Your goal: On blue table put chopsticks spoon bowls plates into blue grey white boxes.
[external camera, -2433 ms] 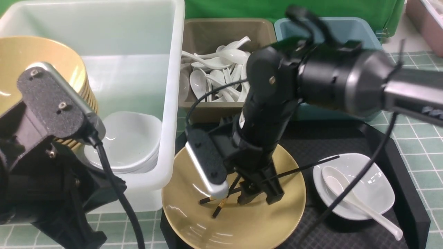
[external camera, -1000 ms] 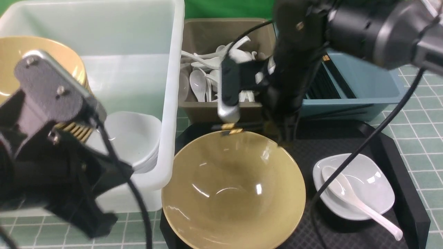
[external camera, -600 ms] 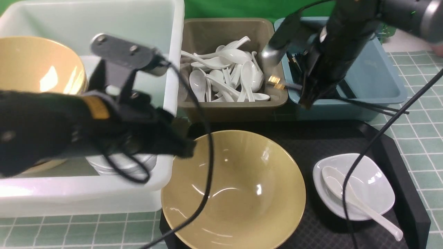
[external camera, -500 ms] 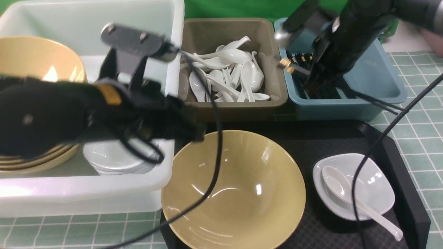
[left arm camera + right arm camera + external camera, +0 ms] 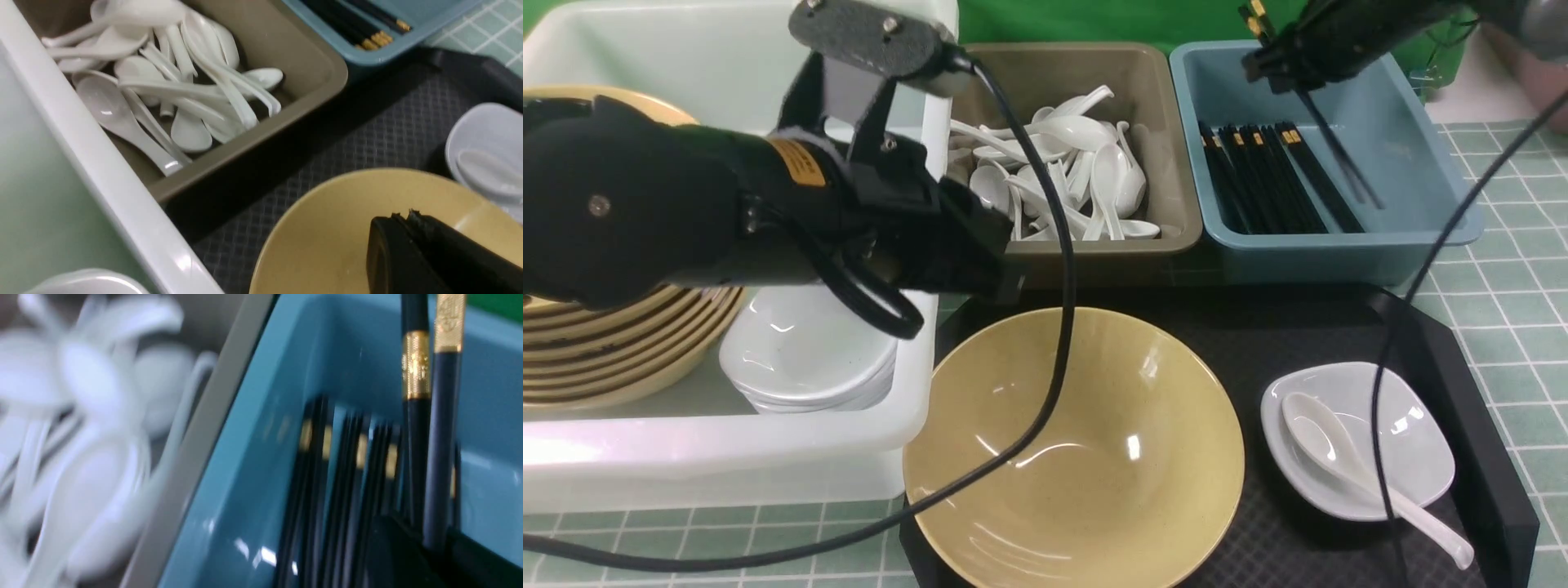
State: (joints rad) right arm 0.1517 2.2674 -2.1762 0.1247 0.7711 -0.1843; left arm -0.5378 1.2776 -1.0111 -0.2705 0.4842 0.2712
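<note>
Right tool (image 5: 429, 545) clamped on two chopsticks (image 5: 441, 457) slanting down over the blue box (image 5: 1339, 253); left tool (image 5: 402, 216) closed together.

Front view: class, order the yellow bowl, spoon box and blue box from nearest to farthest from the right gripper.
1. Blue box: far right, directly under the right gripper.
2. Spoon box: far middle, beside the blue box on its left.
3. Yellow bowl: centre, closest to the camera.

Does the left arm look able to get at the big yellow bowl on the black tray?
Probably yes. The left gripper hangs shut by the rim of the yellow bowl, the bowl is empty, and nothing lies between them. It would have to open first.
</note>
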